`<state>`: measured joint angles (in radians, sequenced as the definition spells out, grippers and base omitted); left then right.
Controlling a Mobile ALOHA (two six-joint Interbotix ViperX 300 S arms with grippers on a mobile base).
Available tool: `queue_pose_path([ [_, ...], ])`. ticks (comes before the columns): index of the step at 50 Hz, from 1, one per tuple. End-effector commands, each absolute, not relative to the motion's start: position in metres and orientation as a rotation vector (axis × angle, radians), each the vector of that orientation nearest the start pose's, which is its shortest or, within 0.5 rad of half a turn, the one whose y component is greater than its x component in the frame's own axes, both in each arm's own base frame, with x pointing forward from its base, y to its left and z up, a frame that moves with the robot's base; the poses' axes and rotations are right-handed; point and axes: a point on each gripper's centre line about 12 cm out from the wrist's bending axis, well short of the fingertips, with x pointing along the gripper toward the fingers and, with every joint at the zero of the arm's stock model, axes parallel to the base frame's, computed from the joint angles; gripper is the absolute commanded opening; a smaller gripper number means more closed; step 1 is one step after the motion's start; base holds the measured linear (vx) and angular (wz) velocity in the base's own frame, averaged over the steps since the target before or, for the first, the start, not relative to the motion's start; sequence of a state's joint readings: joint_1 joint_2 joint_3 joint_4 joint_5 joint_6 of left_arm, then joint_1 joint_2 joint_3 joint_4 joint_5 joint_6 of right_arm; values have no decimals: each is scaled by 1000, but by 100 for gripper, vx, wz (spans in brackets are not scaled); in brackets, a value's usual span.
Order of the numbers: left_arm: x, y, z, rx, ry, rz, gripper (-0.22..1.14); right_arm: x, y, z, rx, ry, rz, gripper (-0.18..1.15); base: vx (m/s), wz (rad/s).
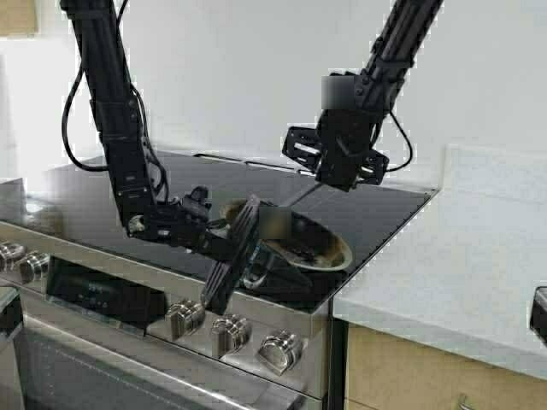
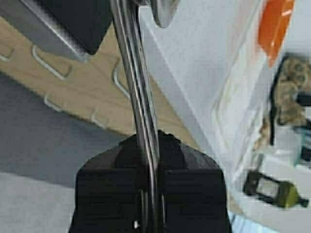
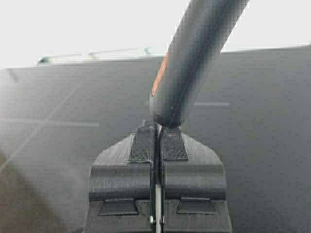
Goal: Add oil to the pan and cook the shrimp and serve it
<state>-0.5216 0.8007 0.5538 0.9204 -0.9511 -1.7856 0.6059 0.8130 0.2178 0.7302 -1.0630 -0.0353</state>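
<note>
- The stove (image 1: 102, 184) has a black glass top, with knobs (image 1: 229, 333) along its front edge and a white counter (image 1: 466, 256) against its right edge.
- The pan (image 1: 320, 243) sits at the stove top's front right corner, close to both edges, tilted, with browned bits inside.
- The left gripper (image 1: 235, 256) is low over the front edge, its jaws clamped tight on the pan handle (image 2: 138, 82), which runs up between the black pads (image 2: 112, 174).
- The right gripper (image 1: 338, 162) hangs above the pan toward the back edge, pinching a dark utensil handle (image 3: 194, 53) with an orange mark; open glass lies beneath it.
- The oil (image 2: 286, 194) shows in the left wrist view in a jug lying on the counter.
- The shrimp cannot be made out.
</note>
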Motion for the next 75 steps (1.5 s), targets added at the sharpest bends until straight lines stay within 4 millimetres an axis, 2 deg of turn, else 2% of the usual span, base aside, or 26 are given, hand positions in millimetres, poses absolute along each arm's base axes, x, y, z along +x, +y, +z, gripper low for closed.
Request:
queue_pose_path([
  [1,307,-268,-42,-997,1248,-708,4,466,244,50,355,42,-6,7,0,0],
  [9,307,-268,-42,-1002,1246,-709,4,463,241,47,345,54,-7,7,0,0],
  [23,312,-274,-54,-1146,1202,-760,4,437,224,81,283,61,-7,7,0,0],
  [39,322,-282,-67,-1301,1121,-913,4,407,201,101,233,64,-16,7,0,0],
  [45,331,-278,-69,-1318,1098,-908,4,403,198,104,234,64,-17,7,0,0],
  [60,360,-248,-72,-1384,1041,-836,4,399,195,111,240,55,-20,7,0,0],
  [69,372,-247,-76,-1441,1073,-848,4,398,197,113,243,52,-16,7,0,0],
  [75,373,-249,-77,-1441,1097,-873,4,398,199,114,246,51,-13,7,0,0],
])
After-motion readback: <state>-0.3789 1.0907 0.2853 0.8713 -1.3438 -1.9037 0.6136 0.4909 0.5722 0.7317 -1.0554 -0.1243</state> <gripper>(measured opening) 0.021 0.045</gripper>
